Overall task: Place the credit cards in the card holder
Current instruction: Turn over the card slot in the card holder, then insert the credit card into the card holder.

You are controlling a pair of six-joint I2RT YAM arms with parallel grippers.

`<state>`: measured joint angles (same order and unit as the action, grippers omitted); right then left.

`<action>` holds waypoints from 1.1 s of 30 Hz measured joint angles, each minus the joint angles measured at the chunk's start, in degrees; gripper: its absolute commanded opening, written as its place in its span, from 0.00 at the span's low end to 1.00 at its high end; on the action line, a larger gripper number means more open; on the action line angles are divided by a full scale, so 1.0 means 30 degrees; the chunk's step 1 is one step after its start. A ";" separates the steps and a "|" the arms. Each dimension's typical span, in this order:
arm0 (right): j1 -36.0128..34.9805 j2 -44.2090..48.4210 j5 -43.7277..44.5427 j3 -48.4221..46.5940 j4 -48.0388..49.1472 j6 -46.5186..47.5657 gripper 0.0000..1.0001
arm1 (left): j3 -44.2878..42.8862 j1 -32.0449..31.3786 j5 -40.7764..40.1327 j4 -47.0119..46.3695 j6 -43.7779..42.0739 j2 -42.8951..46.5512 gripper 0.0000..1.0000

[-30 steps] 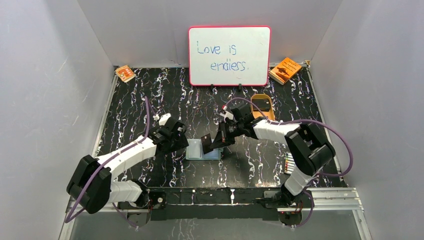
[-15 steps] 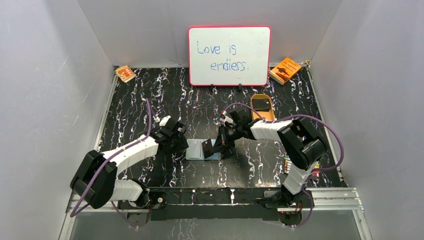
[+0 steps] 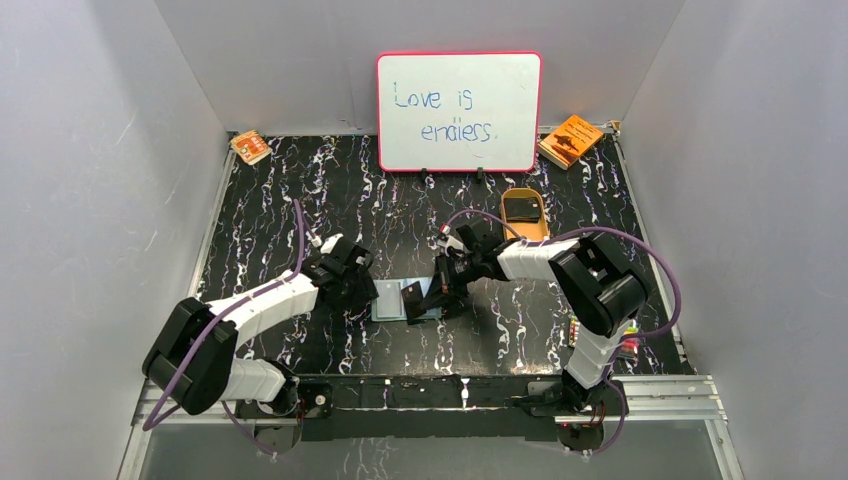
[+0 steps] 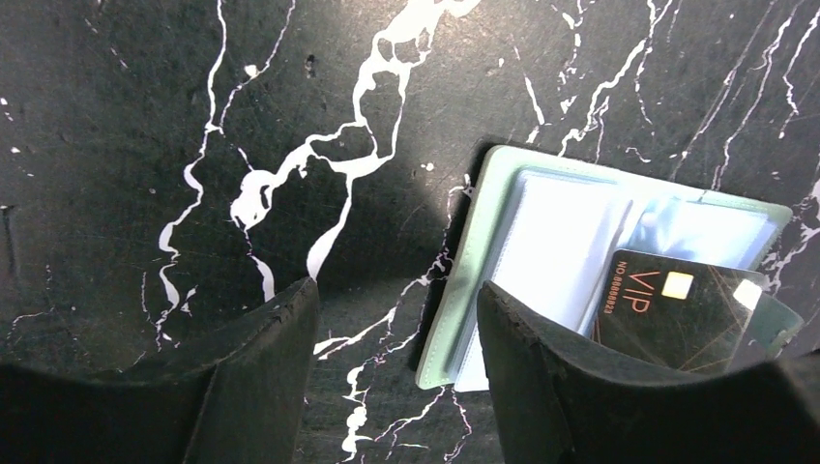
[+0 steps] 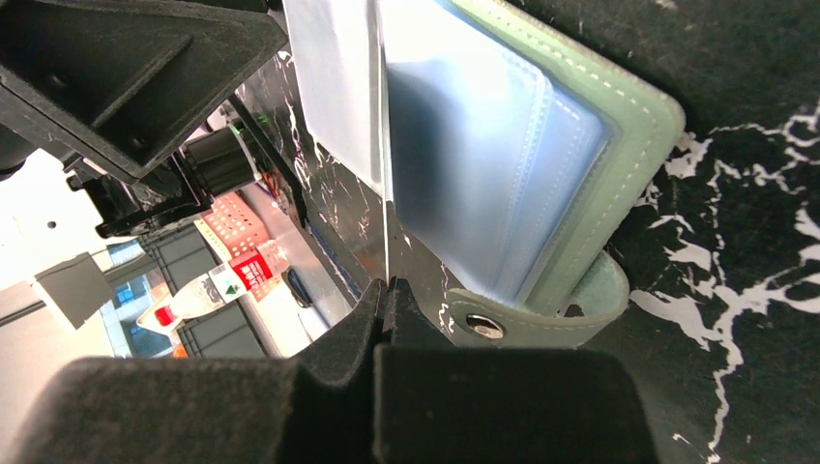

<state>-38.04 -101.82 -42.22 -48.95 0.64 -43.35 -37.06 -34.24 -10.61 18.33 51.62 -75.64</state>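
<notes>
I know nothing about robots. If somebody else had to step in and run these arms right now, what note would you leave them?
Left gripper: open, straddling the left edge of the card holder, which lies opened flat.
Right gripper: shut on a credit card, held tilted over the holder's clear pockets.
Done: the card is at the holder. I cannot tell whether its edge has entered a pocket.
Still to do: slide it fully in and let go. The dark card-like thing in the tan tray probably goes in next.
</notes>
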 measured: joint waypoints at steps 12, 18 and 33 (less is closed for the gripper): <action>-0.0248 -0.0262 -0.0226 0.0000 0.0772 -0.0364 0.00 | 0.0051 0.0007 0.0335 -0.0627 -0.0051 -0.0233 0.55; -0.0335 -0.0262 -0.0270 0.0000 0.0991 -0.0415 0.00 | 0.0051 0.0007 0.0372 -0.0918 -0.0138 -0.0393 0.50; -0.0364 -0.0874 -0.0197 -0.0051 0.0976 0.0546 0.00 | -0.0146 0.0015 0.0699 -0.1559 -0.0503 -0.0976 0.37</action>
<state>-39.13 -104.44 -42.81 -49.10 3.57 -41.71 -37.50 -34.20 -8.51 13.65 50.11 -78.56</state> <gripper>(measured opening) 0.011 0.376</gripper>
